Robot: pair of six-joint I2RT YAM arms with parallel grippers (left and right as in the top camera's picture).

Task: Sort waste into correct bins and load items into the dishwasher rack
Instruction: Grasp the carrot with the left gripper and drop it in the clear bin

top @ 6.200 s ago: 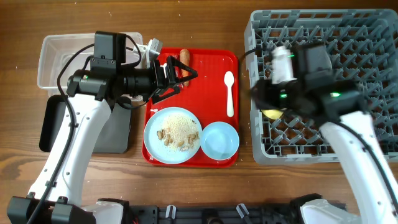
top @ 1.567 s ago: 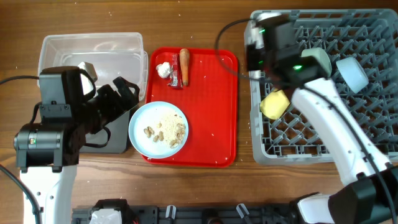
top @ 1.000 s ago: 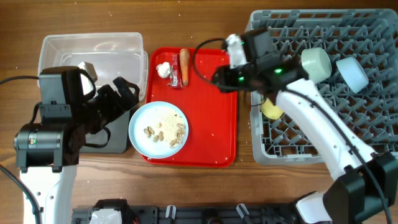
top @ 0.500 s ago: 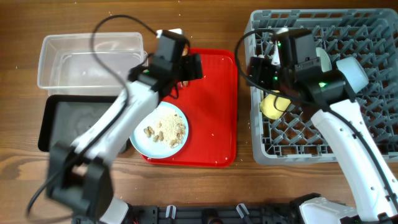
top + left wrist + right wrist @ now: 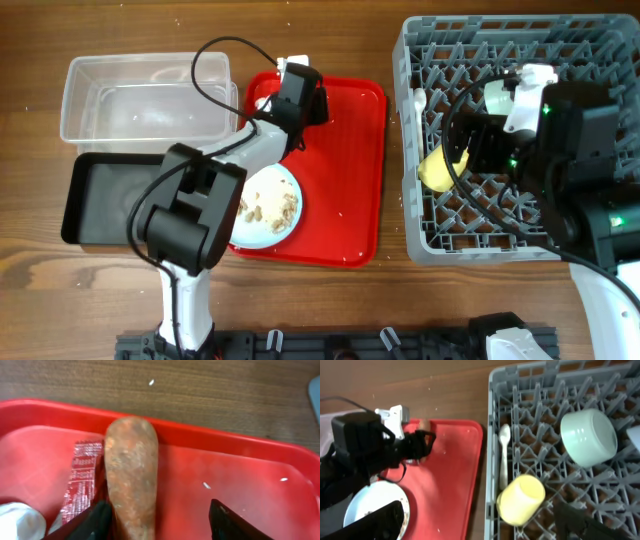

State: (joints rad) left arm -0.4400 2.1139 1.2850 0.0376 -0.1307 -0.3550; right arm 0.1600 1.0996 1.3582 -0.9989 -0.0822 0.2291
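Left gripper (image 5: 159, 519) is down at the far end of the red serving tray (image 5: 240, 485), jaws wide apart either side of the carrot piece (image 5: 132, 467) and nothing clamped yet. The carrot sits hard up against one finger (image 5: 97, 519), with the red wrapper (image 5: 81, 477) lying right against it and the tissue (image 5: 20, 520) close by, so closing here could pinch the wrapper in too, or squeeze the rounded carrot out sideways. Over the dishwasher rack (image 5: 545, 390) the right gripper (image 5: 480, 522) hangs spread and empty above the yellow cup (image 5: 520, 497), so mixed waste landing in one bin looks like the real worry
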